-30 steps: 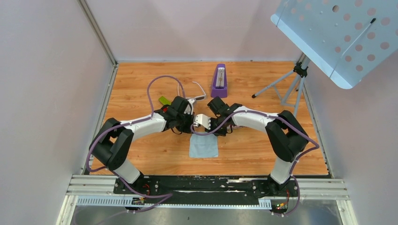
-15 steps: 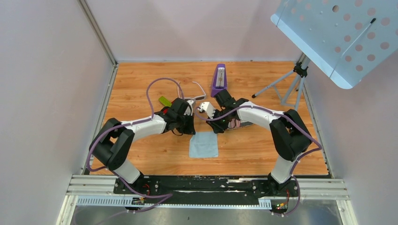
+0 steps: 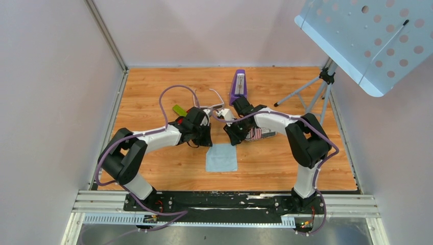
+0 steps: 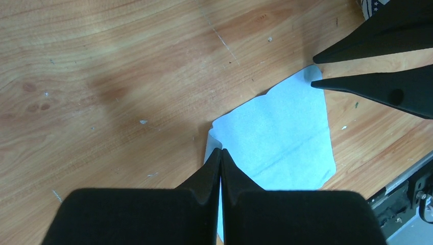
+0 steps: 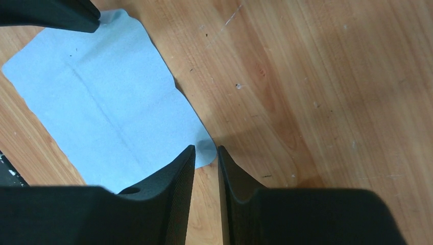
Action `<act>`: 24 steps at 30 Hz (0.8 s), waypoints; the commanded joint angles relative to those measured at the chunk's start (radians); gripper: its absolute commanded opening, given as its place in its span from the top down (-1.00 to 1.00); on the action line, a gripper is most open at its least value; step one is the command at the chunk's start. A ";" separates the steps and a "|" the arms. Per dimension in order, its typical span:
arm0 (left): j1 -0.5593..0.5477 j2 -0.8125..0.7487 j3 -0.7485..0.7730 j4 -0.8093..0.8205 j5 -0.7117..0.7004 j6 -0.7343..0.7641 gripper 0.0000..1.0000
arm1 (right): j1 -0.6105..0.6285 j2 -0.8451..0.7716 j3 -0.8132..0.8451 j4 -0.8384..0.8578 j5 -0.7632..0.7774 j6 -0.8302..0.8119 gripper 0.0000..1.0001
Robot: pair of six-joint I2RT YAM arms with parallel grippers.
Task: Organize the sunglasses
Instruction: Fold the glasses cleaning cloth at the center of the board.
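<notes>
Since 1.0 s ago the right end effector [image 5: 206, 149] has swung from over the far edge of the cloth [image 3: 221, 157] toward the far side, and is now at the cloth's far right corner. The left arm and the sunglasses are about unchanged. The cloth lies flat on the desk [image 3: 153, 87], nearest the bases. Left end effector [image 4: 220, 155]: clenched, tips meeting, nothing seen between them. Right: fingers parted by a slim gap, empty. Both wrist views look onto the cloth and neither shows the sunglasses. These sit just beyond the left end effector, nearer than the metronome [image 3: 238, 88]; whether they rest on the desk or are propped, I cannot tell. Frame long axis runs roughly left-right, with both thin arms unfolded and pointing far, toward the back wall. Judgement: the step is the right-hand approach. It should widen the fingers first, take the cloth at its far right corner, and close gently, since the thin cloth looks likely to flex or skid.
</notes>
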 commanded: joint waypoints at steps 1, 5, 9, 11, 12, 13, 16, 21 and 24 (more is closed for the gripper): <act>-0.002 0.016 0.010 0.014 -0.010 0.001 1.00 | -0.010 0.041 0.025 -0.036 -0.007 0.042 0.46; -0.003 0.021 0.010 0.016 -0.008 0.003 1.00 | -0.008 0.053 0.017 -0.037 0.003 0.039 0.47; 0.000 0.025 0.010 0.023 -0.008 0.002 1.00 | 0.004 0.056 0.002 -0.041 0.041 0.021 0.49; 0.001 0.029 0.010 0.024 -0.007 0.001 1.00 | 0.011 0.052 -0.007 -0.041 0.048 0.013 0.49; 0.001 0.031 0.010 0.025 -0.007 0.001 1.00 | 0.017 0.050 -0.013 -0.041 0.050 0.010 0.49; 0.001 0.032 0.010 0.027 -0.005 0.001 1.00 | 0.023 0.047 -0.018 -0.041 0.059 0.003 0.50; 0.002 0.034 0.010 0.027 -0.006 0.001 1.00 | 0.044 0.045 -0.022 -0.041 0.099 -0.015 0.58; 0.006 0.036 0.009 0.029 -0.008 0.003 1.00 | 0.064 0.040 -0.023 -0.043 0.106 -0.021 0.64; 0.005 0.039 0.009 0.030 -0.007 0.001 1.00 | 0.083 0.028 -0.032 -0.041 0.127 -0.031 0.64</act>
